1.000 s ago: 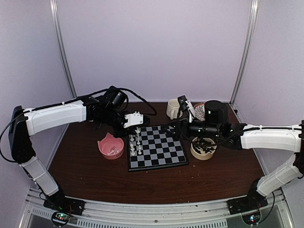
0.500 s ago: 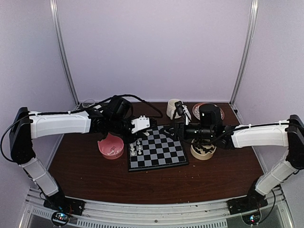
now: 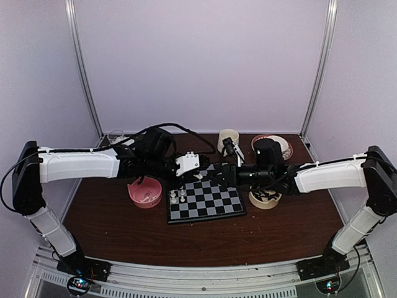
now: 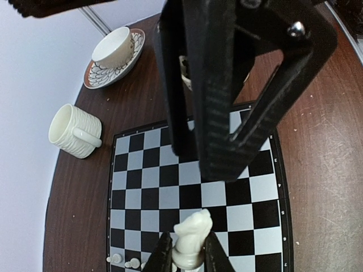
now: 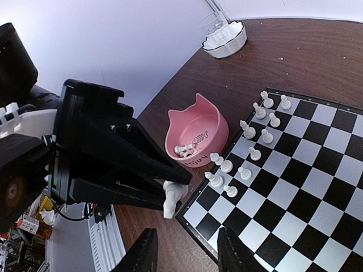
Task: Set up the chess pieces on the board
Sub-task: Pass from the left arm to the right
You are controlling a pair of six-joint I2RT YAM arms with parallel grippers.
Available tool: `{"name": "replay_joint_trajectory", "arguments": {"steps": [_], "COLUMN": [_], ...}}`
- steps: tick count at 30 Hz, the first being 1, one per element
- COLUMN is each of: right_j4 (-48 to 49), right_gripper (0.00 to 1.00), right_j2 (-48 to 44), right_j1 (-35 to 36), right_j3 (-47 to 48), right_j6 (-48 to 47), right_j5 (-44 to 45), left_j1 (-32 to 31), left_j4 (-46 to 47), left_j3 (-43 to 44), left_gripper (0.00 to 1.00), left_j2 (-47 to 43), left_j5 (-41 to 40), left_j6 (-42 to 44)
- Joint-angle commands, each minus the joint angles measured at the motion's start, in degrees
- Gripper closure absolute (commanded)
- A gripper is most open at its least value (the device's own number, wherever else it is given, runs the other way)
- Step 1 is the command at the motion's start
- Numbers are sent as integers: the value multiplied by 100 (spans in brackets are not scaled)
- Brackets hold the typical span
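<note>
Looks like mid-transfer of one piece – a white knight [image 4: 191, 235] is clamped between the tips of the left end effector [image 4: 188, 253] and held up in the air over the board [image 4: 146, 194], toward the side where the white pieces [image 5: 249, 136] are already lined up. The right end effector [image 5: 184, 252] is pointed straight at it from across the board, fingers apart with nothing between them, so either a handover is being set up or the knight is just about to be set down by the left arm – can't be called for sure from this. Either way, a careful move is called for next: the knight has to be lowered upright onto a free back-row square without the neighbours being knocked over, since they are packed close together. The knight itself is tiny, glossy white plastic with the horse head clearly seen, gripped low near its base. About a dozen white pieces are stood in two loose rows along the edge beside the pink cat-shaped bowl [image 5: 211, 116], where a few more are left. The rest of the board is seen bare, so the setup is judged to be at an early stage.
</note>
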Motion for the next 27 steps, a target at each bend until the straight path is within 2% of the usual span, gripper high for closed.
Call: {"name": "replay_joint_trajectory", "arguments": {"steps": [1,5,20,27], "right_j4": [156,166,384,385], "right_gripper": [62,67,71,77], "right_j2": [125,161,376,416], "right_j1": [-20,-20,-16,-11], "right_j3": [251,271,330,350], "right_j6": [63,74,276,269], "right_j5": [-221,-285,-643,-681], "left_j1": [-103,-165,-229,-229], "left_j4": [345,359,325,395], "left_j3": [1,59,335,363], "left_gripper": [94,94,94,93], "left_j2": [-91,-7,241,328], "left_j5": [265,286,58,54], "left_j6": [-74,-64,-56,-60]}}
